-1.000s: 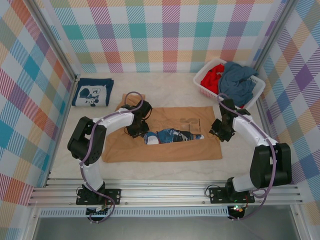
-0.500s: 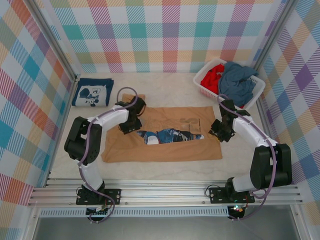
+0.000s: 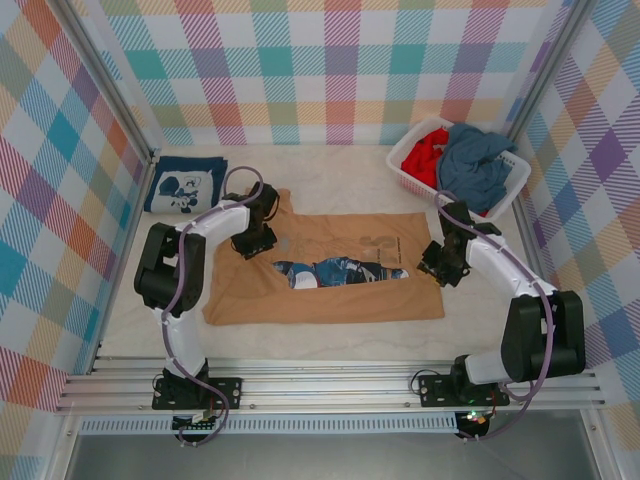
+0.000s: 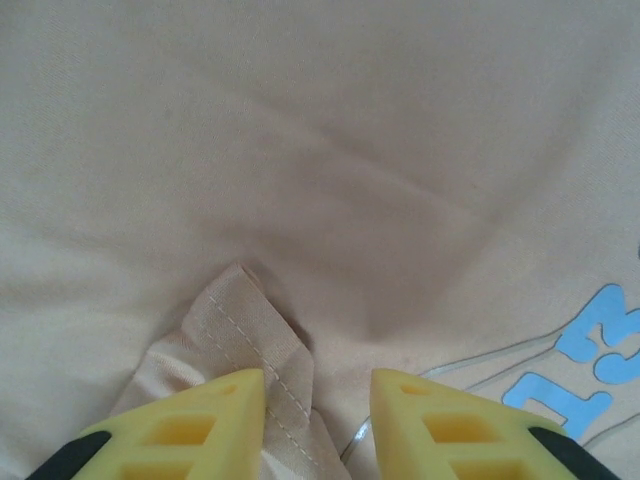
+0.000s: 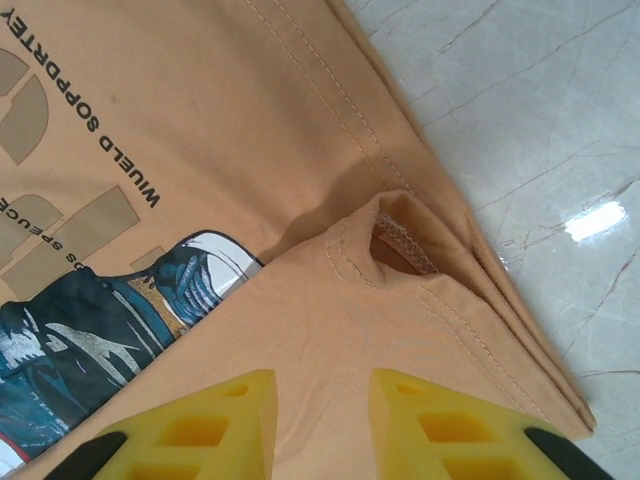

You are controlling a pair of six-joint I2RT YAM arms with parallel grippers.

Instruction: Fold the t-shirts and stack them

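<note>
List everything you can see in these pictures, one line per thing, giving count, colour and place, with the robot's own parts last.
tan t-shirt: one, tan with blue-and-white print, spread at the table's centre
navy t-shirt: one, navy with white graphic, folded, far-left corner
basket: one, white, far-right corner
red garment: one, red, in the basket
grey-blue garment: one, grey-blue, heaped in the basket beside the red one
table: one, pale marble-look
plaid walls: three, multicoloured, left, back, right
left arm: one, white and black, near left
right arm: one, white and black, near right
left pincer: one, yellow, closing on a tan t-shirt fold
right pincer: one, yellow, part open above its right edge
</note>
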